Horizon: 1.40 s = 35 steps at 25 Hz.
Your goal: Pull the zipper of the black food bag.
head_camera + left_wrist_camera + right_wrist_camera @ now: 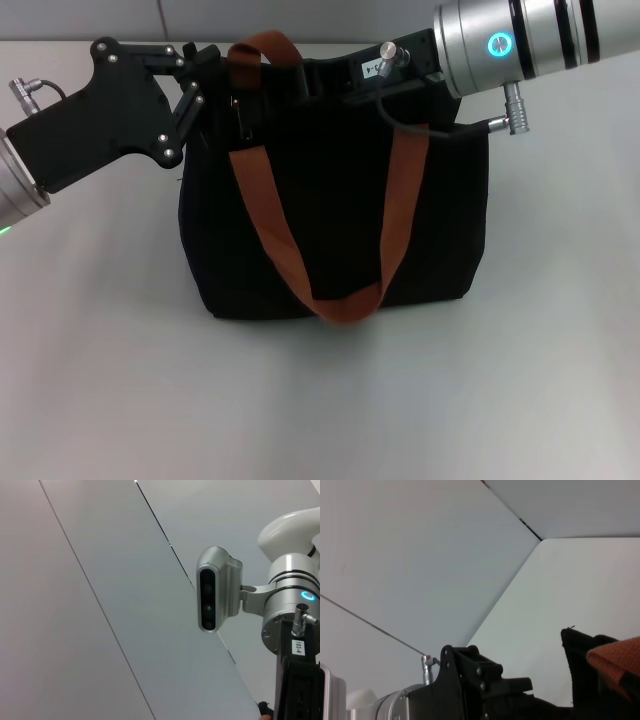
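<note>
Head view: the left gripper sits at the upper left corner of the black food bag, its dark fingers pressed in against the bag's top edge beside one end of the orange strap handle. The fingertips merge with the black fabric, but they are closed, most likely gripping the bag's top edge. The right gripper reaches in over the top rim from the other side, its silver wrist with a lit blue ring above the bag's upper right corner; its fingers are lost against the dark top opening, and their state cannot be told.

The bag stands upright on the pale table, centred between the arms, one handle loop draped down its front face. The zipper pull shows in the head view, just right of the left gripper's fingers; by judgement the zipper runs along the top edge, between the two grippers.

Handling, by judgement: the bag is soft, light fabric that will buckle or slide if pulled on one side only, so one gripper should pin the rim while the other pinches the small metal tab. The tab is thin and likely slippery; grip it flat across its faces and draw along the track.
</note>
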Tool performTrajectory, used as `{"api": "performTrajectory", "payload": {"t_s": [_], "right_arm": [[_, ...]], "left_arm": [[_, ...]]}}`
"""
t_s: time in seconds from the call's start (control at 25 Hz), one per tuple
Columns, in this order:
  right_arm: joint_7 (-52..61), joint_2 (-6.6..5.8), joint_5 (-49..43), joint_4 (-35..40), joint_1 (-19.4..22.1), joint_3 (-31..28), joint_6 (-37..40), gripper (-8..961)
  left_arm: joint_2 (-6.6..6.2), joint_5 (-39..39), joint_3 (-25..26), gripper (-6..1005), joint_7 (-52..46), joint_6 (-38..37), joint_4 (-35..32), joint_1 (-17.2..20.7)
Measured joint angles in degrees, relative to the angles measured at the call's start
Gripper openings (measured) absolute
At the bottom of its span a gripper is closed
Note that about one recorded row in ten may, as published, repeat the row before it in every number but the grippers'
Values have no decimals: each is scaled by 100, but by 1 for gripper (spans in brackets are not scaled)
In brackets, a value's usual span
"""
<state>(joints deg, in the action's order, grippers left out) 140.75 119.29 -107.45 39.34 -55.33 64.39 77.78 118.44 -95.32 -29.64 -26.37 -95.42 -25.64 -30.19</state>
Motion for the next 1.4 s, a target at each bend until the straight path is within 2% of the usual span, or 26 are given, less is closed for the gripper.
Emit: {"api": "performTrajectory", "payload": {"t_s": [0.76,0.96,1.4], "right_arm": [[33,11,0,-35,-66,39,-22,36],[73,12,-11,-20,-54,39,-25,115],[78,16,-17,-38,-155,229,-151,132]], "left_arm": [[1,-11,-33,28,0,-37,22,12],[4,-10,-33,28,0,-38,24,14],[4,-9,-33,29,0,-45,24,14]]}}
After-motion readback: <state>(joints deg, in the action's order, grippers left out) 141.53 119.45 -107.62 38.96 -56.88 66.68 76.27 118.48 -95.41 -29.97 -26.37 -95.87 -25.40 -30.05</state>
